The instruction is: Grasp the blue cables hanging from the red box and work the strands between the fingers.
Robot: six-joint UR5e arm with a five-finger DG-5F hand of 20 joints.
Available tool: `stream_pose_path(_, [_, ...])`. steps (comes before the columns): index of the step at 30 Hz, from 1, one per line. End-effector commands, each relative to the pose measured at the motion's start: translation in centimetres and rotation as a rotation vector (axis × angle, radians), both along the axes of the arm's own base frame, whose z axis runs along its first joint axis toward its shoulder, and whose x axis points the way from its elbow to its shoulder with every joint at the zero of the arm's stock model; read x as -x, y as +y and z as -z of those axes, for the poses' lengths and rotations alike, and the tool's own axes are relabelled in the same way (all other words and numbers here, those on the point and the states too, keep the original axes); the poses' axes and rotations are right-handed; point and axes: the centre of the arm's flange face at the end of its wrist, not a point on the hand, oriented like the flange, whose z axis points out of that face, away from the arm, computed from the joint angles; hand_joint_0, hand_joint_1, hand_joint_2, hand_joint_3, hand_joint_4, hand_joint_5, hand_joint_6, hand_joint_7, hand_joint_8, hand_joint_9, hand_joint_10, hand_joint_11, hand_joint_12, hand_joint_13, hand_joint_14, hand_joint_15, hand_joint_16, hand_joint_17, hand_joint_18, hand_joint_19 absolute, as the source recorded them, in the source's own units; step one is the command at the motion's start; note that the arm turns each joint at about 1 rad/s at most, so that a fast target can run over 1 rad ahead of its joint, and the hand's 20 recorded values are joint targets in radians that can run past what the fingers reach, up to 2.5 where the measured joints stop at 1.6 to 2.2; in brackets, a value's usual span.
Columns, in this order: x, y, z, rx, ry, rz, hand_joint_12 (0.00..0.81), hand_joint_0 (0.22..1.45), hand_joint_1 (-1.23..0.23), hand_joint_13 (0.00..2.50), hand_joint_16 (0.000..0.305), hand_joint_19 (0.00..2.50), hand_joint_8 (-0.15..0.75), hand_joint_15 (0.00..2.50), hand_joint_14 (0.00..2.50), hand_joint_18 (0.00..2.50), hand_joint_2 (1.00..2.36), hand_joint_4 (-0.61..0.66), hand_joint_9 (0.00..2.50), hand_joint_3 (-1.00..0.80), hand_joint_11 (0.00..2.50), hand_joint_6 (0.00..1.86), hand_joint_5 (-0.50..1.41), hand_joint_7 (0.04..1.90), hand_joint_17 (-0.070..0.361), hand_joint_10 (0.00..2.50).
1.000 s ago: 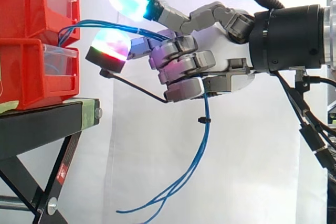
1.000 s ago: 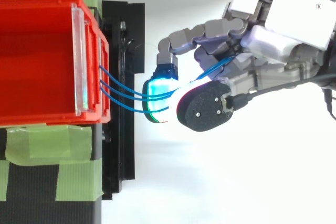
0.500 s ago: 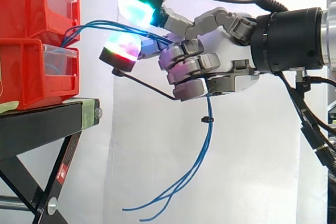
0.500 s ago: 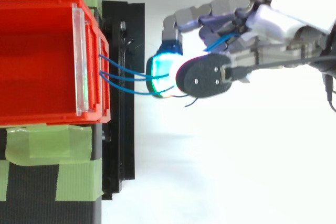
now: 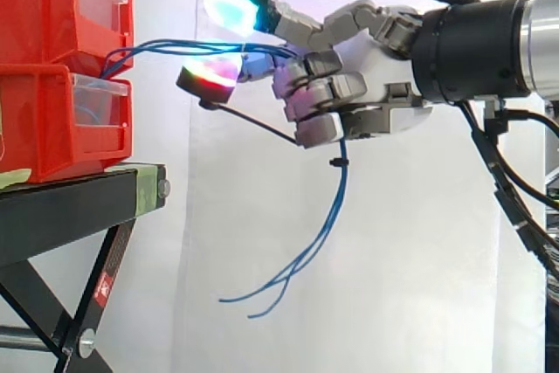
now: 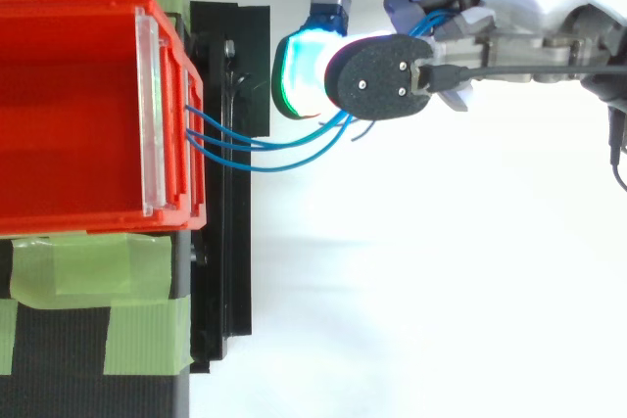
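Side view: the hand (image 5: pixel 349 102) has its fingers curled round the blue cables (image 5: pixel 334 203). They run from the front of the red box (image 5: pixel 52 120) across to the palm, then dangle loose below it. The span to the box bows in a slack curve. Pulling farther off could tug the strands out of the box or drag them through the fingers.

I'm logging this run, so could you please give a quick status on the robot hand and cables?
Robot hand shut on blue cables. Strands run from red box through the grip, ends dangling free. Nothing in the way.
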Motion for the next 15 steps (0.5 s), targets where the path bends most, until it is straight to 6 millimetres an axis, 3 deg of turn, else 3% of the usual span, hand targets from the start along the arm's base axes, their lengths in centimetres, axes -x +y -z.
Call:
stream_pose_path(1, [-0.48, 0.08, -0.82, 0.009, -0.004, 0.001, 0.433, 0.81, -0.64, 1.21, 0.052, 1.28, 0.332, 1.39, 2.50, 1.47, 1.00, 0.17, 0.96, -0.96, 2.00, 0.08, 0.54, 1.37, 0.117, 2.50])
stream_pose_path(15, [0.17, 1.05, -0.21, 0.043, 0.099, -0.069, 0.448, 0.75, -0.66, 1.18, 0.056, 1.22, 0.352, 1.35, 2.50, 1.44, 1.00, 0.21, 0.90, -1.00, 1.96, 0.10, 0.45, 1.32, 0.126, 2.50])
